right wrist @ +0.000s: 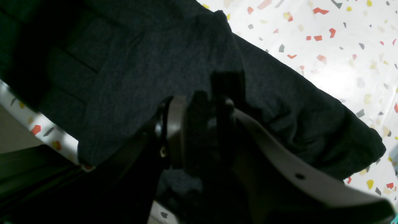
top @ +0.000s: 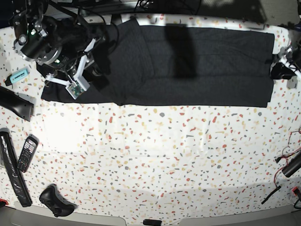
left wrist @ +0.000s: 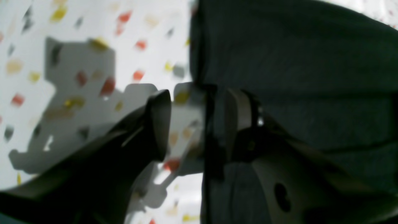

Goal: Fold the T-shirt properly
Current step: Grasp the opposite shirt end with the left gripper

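White speckled table (top: pixel 155 155) carries a black T-shirt (top: pixel 197 66) spread as a long band along its far edge. At one end the right claw (right wrist: pixel 199 124) hangs part open above bunched cloth; at the other, the left claw (left wrist: pixel 199 124) stands apart, straddling the shirt's edge.

The T-shirt (top: pixel 197 66) is plain black; the table (top: pixel 155 155) is white, speckled red, yellow and grey.

The base view looked straight down from high up; both wrist views sat close over the T-shirt (top: pixel 197 66).
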Available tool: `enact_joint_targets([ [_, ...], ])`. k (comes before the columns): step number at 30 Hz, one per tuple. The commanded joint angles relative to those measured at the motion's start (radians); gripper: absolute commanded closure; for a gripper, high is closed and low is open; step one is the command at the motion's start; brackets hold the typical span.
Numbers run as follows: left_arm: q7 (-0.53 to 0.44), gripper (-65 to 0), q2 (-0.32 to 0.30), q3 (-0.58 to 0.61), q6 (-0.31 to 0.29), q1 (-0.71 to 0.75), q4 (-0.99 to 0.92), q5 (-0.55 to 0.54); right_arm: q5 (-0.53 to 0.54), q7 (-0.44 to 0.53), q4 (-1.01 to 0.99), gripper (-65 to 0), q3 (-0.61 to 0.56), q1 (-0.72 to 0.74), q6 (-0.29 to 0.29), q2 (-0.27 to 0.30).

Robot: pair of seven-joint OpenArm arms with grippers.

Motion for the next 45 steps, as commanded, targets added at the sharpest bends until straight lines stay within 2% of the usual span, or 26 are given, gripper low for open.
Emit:
enact_joint_targets([
  [1, -0.014, -27.0, -0.020, -0.022, -0.009, 0.008, 0.017, -0.017, 0.008, 0.019, 0.013, -16.5, 0.007, 0.005, 0.000, 0.011],
  [8, 0.008, -27.0, -0.010, -0.065, -0.056, 0.069, -0.033, -0.137, 0.008, 0.020, 0.013, -16.5, 0.007, 0.005, 0.000, 0.011],
  [13, 0.051, -27.0, 0.038, -0.065, -0.128, 0.044, -0.150, -0.319, 0.008, 0.020, 0.013, -16.5, 0.007, 0.005, 0.000, 0.011],
  [17, 0.124, -27.0, 0.083, -0.065, -0.128, 0.002, -0.186, -0.413, 0.008, 0.020, 0.013, -16.5, 0.007, 0.005, 0.000, 0.011],
  [24, 0.103, -27.0, 0.171, -0.065, -0.128, -0.040, -0.188, -0.414, 0.008, 0.019, 0.013, -16.5, 0.007, 0.005, 0.000, 0.011],
  [29, 0.019, -25.6, 0.180, -0.065, -0.128, -0.040, -0.188, -0.372, 0.008, 0.018, 0.013, -16.5, 0.007, 0.005, 0.000, 0.011],
  [33, -0.031, -18.8, 0.180, -0.065, -0.128, -0.040, -0.188, -0.361, 0.008, 0.019, 0.013, -16.5, 0.007, 0.005, 0.000, 0.011],
  [36, -0.059, -10.8, 0.181, -0.065, -0.128, -0.047, -0.188, -0.355, 0.008, 0.019, 0.013, -16.5, 0.007, 0.005, 0.000, 0.011],
  [39, -0.095, -1.0, 0.196, -0.065, -0.128, -0.066, -0.188, -0.301, 0.009, 0.019, 0.013, -16.5, 0.007, 0.005, 0.000, 0.011],
  [45, -0.127, 0.0, 0.238, -0.065, -0.128, -0.084, -0.188, -0.294, 0.008, 0.011, 0.013, -16.5, 0.007, 0.005, 0.000, 0.011],
])
